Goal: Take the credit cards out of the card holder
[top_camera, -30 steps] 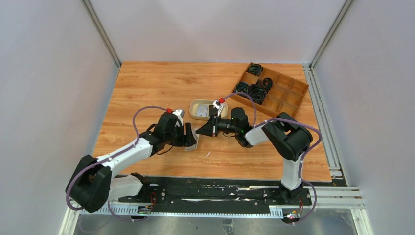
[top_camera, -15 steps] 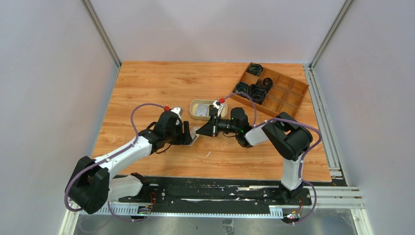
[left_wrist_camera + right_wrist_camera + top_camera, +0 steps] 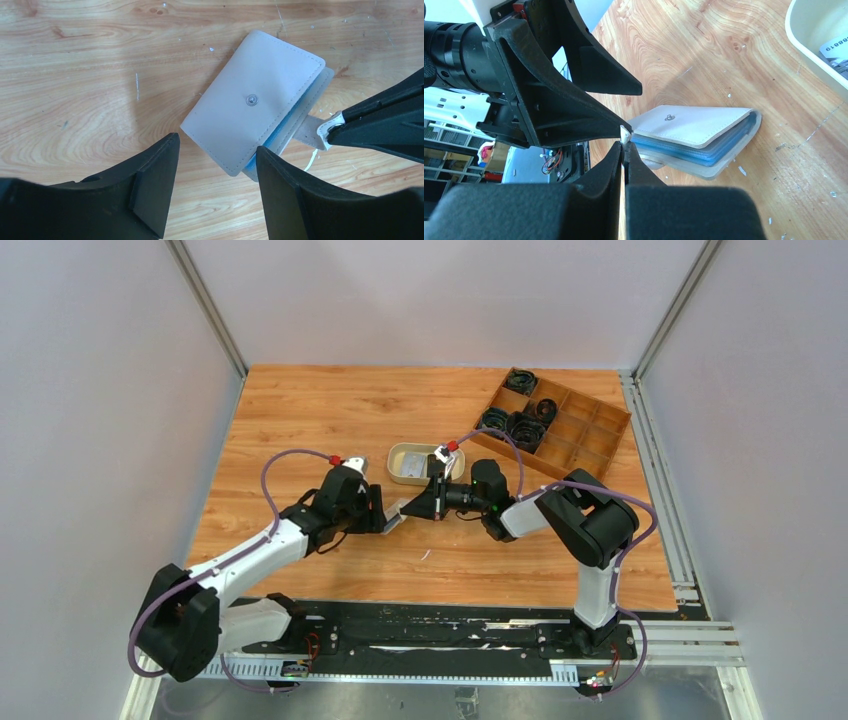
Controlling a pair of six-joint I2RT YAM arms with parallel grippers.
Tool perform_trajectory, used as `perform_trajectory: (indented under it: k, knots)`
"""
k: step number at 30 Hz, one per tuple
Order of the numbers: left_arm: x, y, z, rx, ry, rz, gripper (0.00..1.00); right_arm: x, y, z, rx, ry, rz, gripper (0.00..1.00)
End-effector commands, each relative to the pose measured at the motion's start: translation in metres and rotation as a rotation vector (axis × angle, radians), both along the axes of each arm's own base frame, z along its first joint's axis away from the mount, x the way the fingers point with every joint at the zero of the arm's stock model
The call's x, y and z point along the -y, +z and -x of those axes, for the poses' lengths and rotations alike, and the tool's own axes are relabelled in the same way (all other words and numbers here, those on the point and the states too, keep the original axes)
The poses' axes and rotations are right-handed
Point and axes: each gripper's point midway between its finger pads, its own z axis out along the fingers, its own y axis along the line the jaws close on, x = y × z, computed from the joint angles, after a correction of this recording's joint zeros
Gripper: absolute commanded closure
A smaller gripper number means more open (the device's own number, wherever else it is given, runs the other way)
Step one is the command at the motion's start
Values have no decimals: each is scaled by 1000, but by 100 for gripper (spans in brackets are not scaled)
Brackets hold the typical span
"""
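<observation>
The beige card holder (image 3: 255, 100) is held folded above the wood, snap stud up. Pale blue credit cards (image 3: 280, 134) show as an edge between its leaves. In the right wrist view the card holder (image 3: 696, 126) gapes slightly and the credit cards (image 3: 694, 151) sit stacked inside. My right gripper (image 3: 625, 145) is shut on the holder's closure strap (image 3: 310, 131) at its open side. My left gripper (image 3: 217, 150) is open just above the holder's near corner, touching nothing. In the top view the left gripper (image 3: 383, 514) and right gripper (image 3: 408, 508) meet over the card holder (image 3: 394, 519).
A beige oval dish (image 3: 398, 452) with a printed slip stands just behind the grippers; its rim (image 3: 804, 45) shows in the right wrist view. A brown compartment tray (image 3: 590, 430) with black coiled items sits at the far right. Grey walls close three sides.
My left gripper has drifted a little up and away from the near edge, staying open. The right arm keeps its grip and has not moved.
</observation>
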Motion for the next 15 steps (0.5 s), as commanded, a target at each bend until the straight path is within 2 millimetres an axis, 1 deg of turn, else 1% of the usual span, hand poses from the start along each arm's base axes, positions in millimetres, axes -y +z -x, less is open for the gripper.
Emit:
perform_trajectory:
  k: [1, 3, 6, 8, 11, 12, 13, 15]
  knots:
    - [-1, 11, -11, 32, 24, -22, 35, 4, 8, -1, 30, 10, -16, 100]
    - [-2, 8, -12, 25, 28, -39, 37, 4, 9, 0, 32, 12, -17, 100]
    - [-5, 6, -15, 29, 47, -55, 45, 5, 10, 0, 33, 13, -20, 100]
    - [-7, 8, -18, 42, 58, -60, 50, 5, 11, 1, 35, 14, -22, 100]
    - [-7, 11, -23, 58, 64, -67, 61, 5, 11, 1, 36, 15, -22, 100]
    - [-8, 11, -25, 60, 67, -73, 67, 5, 12, 1, 38, 17, -24, 100]
    - [-8, 12, -27, 63, 69, -81, 72, 5, 12, 1, 38, 16, -25, 100]
    - [-9, 12, -31, 69, 69, -97, 77, 6, 13, 2, 39, 19, -28, 100]
